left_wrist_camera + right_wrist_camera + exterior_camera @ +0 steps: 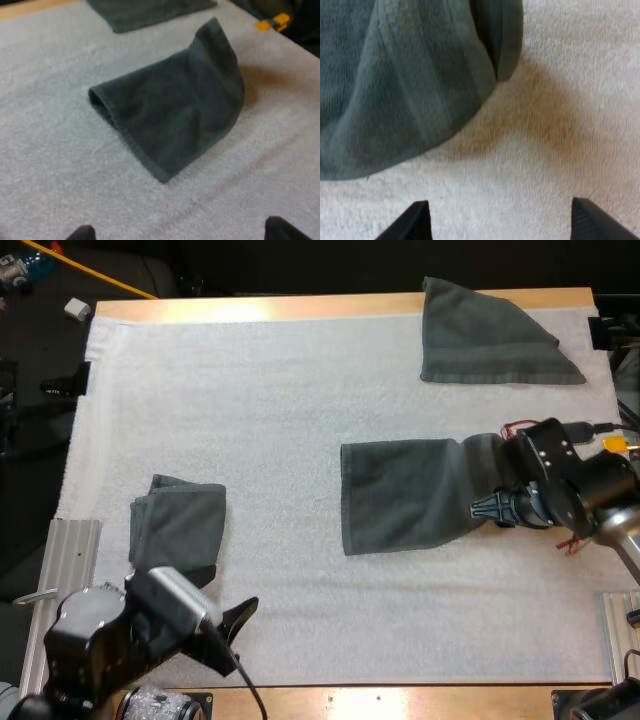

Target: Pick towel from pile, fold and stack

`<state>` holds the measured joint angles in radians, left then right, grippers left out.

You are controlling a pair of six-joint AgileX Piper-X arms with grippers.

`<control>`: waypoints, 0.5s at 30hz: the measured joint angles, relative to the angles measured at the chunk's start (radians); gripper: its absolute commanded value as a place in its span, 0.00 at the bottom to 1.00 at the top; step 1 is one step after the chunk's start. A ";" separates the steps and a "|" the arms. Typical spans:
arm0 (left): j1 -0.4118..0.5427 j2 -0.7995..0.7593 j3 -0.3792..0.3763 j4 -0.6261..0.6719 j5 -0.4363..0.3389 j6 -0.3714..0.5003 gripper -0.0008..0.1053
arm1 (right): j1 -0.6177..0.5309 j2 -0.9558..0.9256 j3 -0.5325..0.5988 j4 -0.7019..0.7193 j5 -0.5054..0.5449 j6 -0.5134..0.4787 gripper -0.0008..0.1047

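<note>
Right gripper: fingers apart, empty; towel just beyond its tips. Left gripper: likewise spread, towel farther ahead.

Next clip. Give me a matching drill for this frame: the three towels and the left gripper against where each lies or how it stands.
Things:
1. folded towel
2. half-spread towel
3. far towel
4. left gripper

Places or states:
A. far right corner of the mat
B. open, fingers apart
C. near left part of the mat
D. middle of the mat, right end bunched up

Pairs: 1-C, 2-D, 3-A, 4-B.
</note>
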<state>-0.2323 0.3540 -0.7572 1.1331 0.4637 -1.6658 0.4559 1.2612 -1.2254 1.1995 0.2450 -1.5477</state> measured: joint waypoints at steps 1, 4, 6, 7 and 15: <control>0.000 0.012 0.000 -0.003 0.004 0.000 0.62 | 0.000 -0.012 0.006 0.005 -0.004 0.001 0.54; 0.000 0.058 0.000 -0.018 0.021 0.000 0.62 | 0.000 -0.056 0.046 0.008 -0.017 0.013 0.54; -0.003 0.086 0.000 -0.022 0.034 0.002 0.62 | 0.000 -0.091 0.096 -0.002 -0.025 0.024 0.53; -0.008 0.103 0.000 -0.022 0.041 0.002 0.62 | 0.000 -0.106 0.122 -0.013 -0.033 0.032 0.54; -0.015 0.114 0.000 -0.015 0.052 0.002 0.62 | 0.000 -0.153 0.286 -0.088 -0.085 0.070 0.54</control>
<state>-0.2469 0.4678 -0.7571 1.1182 0.5154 -1.6639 0.4559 1.1080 -0.9396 1.1118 0.1603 -1.4773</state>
